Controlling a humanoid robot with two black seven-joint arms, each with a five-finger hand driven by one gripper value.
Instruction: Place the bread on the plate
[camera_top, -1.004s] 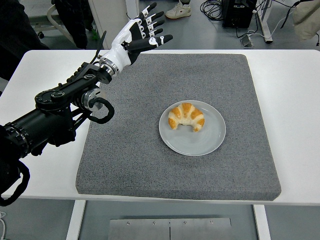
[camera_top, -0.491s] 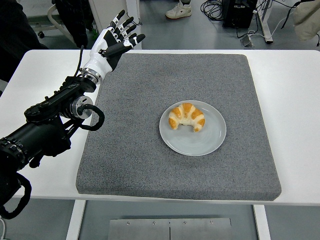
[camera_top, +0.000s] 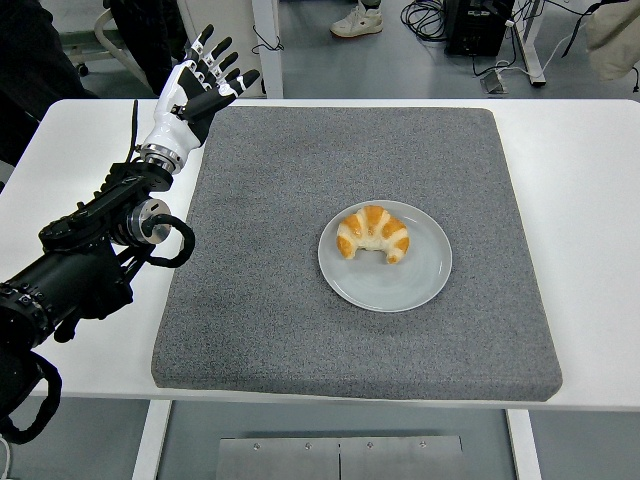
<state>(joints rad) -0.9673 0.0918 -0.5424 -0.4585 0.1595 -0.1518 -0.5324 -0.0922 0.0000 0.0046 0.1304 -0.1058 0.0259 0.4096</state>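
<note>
Already, the bread (camera_top: 373, 233), a golden croissant with pale bands, is seen lying on the plate (camera_top: 415, 283), toward the plate's upper left part, its curved back turned away from the near edge. The round grey plate is set on the grey mat (camera_top: 300, 320), right of the mat's middle, and the mat is spread over the white table (camera_top: 590, 200). The left hand (camera_top: 193, 84) is raised over the table's far left part, just beyond the mat's far left corner, well apart from the plate. Its white-and-black fingers (camera_top: 212, 48) are spread and pointed up and away, and nothing is held in them. The black left arm (camera_top: 85, 250) is stretched in from the left edge, with a looped cable (camera_top: 175, 240) hanging beside it over the mat's left border. Past the table's far edge, a shoe (camera_top: 357, 20) and some cables (camera_top: 425, 18) are seen on the floor.
</note>
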